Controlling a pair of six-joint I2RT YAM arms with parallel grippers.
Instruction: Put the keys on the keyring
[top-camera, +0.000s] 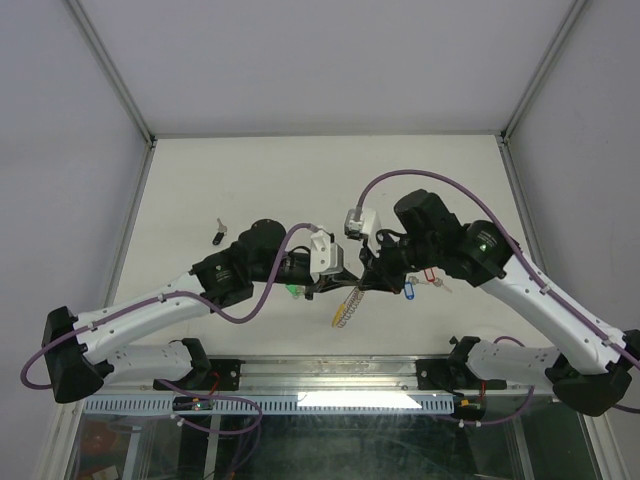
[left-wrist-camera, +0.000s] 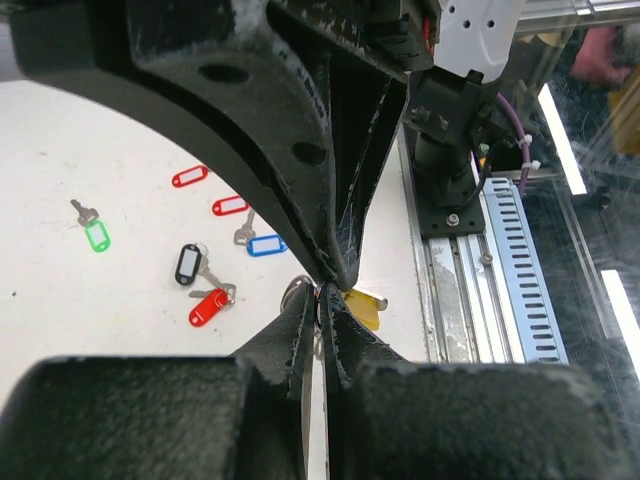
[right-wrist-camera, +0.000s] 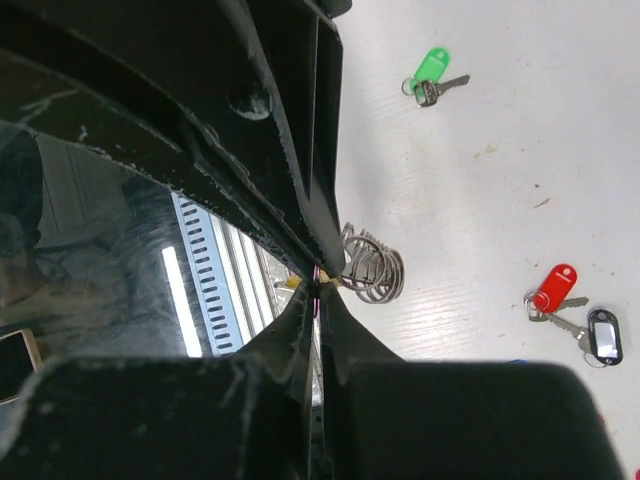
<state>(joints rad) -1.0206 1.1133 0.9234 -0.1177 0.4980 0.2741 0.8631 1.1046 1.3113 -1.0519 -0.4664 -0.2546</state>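
From above, my left gripper (top-camera: 333, 289) and right gripper (top-camera: 363, 284) meet tip to tip over the keyring (top-camera: 344, 312), whose coil trails toward the near edge. A green key (top-camera: 293, 291) lies just left, a blue key (top-camera: 410, 289) just right, and a black key (top-camera: 219, 232) well apart.

In the left wrist view, my jaws are pressed together with a yellow piece (left-wrist-camera: 365, 308) beside the tips. My own fingers hide what they pinch.

In the right wrist view, my jaws are clamped on the coil's end.

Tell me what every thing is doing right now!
left gripper, shut on the keyring
right gripper, shut on the keyring
keyring, pinched between both grippers
green key, lying loose on the table
black key, loose on the table
red key, loose beside the black key
blue key, loose
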